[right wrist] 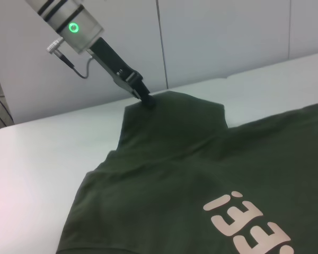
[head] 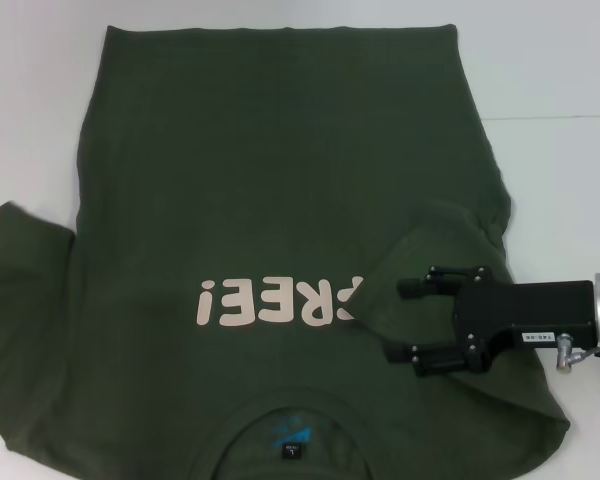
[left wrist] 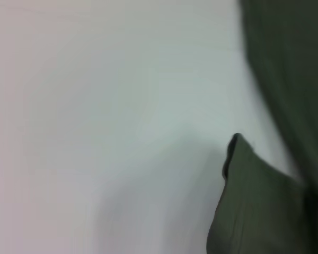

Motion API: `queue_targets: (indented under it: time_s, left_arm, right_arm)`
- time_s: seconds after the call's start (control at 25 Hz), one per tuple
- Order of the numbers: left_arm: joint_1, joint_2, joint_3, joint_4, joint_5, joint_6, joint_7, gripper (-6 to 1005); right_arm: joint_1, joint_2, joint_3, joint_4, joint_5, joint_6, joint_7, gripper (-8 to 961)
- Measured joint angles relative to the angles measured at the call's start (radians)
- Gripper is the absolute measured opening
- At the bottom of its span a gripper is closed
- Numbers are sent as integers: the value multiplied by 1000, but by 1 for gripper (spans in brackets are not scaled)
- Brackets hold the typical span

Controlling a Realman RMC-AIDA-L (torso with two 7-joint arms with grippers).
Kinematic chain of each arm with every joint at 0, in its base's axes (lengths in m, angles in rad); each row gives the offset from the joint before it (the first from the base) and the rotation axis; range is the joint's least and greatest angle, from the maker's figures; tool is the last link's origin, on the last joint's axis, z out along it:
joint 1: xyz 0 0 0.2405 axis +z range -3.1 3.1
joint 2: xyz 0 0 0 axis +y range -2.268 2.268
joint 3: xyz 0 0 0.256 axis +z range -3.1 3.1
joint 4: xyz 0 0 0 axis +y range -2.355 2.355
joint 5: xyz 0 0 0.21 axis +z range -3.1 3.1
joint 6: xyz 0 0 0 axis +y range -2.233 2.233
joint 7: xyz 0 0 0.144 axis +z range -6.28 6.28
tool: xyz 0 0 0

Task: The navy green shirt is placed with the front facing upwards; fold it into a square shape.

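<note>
Folding the navy green shirt point(head: 280, 200) on the white table point(head: 560, 60).
My right gripper point(head: 404, 320) hovers spread over the folded-in sleeve; the left gripper point(right wrist: 147, 100) pinches the far sleeve.

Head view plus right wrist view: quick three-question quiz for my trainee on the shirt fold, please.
1. True or false: the shirt has its right sleeve folded onto the chest.
2. The jaws of the right gripper are: A) open B) shut on cloth.
3. Fill in: the left gripper sits at the tip of the ___ sleeve.
Key: 1 true; 2 A; 3 left.
</note>
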Motion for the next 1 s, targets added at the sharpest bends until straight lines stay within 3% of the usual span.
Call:
queue_targets:
  time_s: [0.32,0.52,1.0]
  left_arm:
    - [30,5,-8,-15,14,-34,-15,48]
    - [5,1,18,-7,9,-29,-10,48]
    - [-66,-10,215,5,-152,78,-31,47]
  right_arm:
    - [10,-2,-23,0,1,9,12,895]
    - [11,-2,-28,0,3,9,12,895]
    - [-6,-2,-27,0,6,2,26,896]
